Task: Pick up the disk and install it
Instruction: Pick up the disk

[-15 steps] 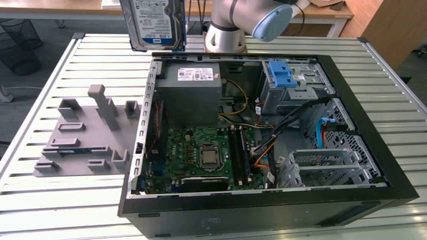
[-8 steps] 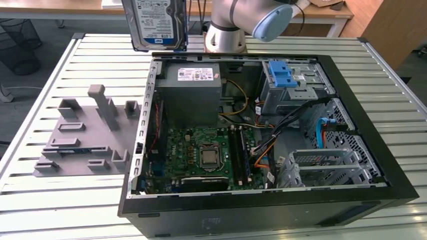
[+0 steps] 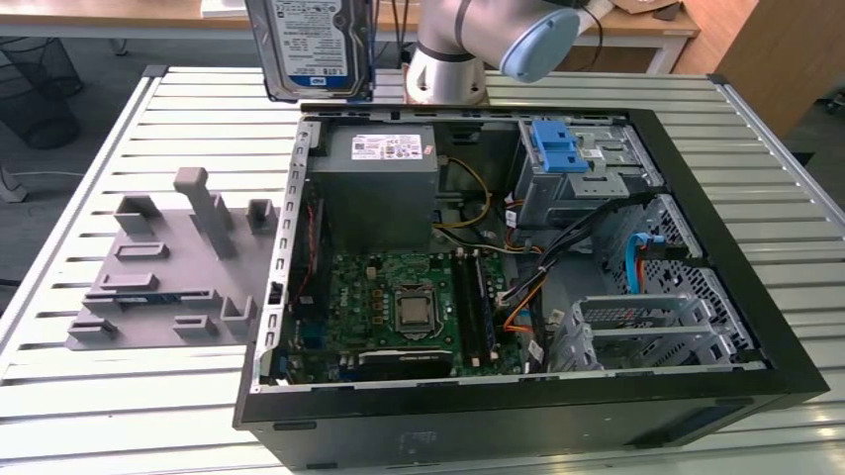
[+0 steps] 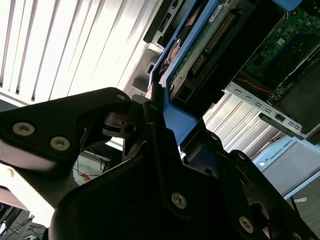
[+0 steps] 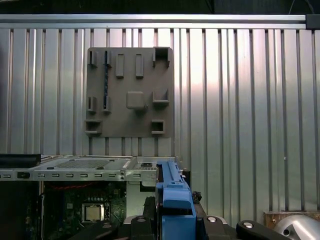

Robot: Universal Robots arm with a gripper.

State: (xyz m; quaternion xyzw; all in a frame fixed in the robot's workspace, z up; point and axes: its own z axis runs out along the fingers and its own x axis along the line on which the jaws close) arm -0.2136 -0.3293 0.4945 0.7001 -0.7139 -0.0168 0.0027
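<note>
The disk (image 3: 313, 45), silver with a blue-and-white label, hangs upright in the air above the far corner of the open computer case (image 3: 284, 297), on the exterior view's left. In both wrist views my gripper (image 4: 155, 112) (image 5: 172, 215) is shut on the disk's bright blue carrier frame (image 4: 177, 122) (image 5: 175, 197). Black fingers (image 4: 90, 120) press on either side of that frame. The disk's green circuit-board side (image 4: 210, 42) shows in the second wrist view.
Inside the case sit a grey power-supply box (image 3: 376, 188), a blue latch on a silver cage (image 3: 561, 148), the motherboard (image 3: 410, 302) and a metal drive cage (image 3: 647, 332). A grey fixture plate (image 3: 172, 267) lies on the slatted table (image 3: 79, 396). The arm's base (image 3: 449, 74) stands behind the case.
</note>
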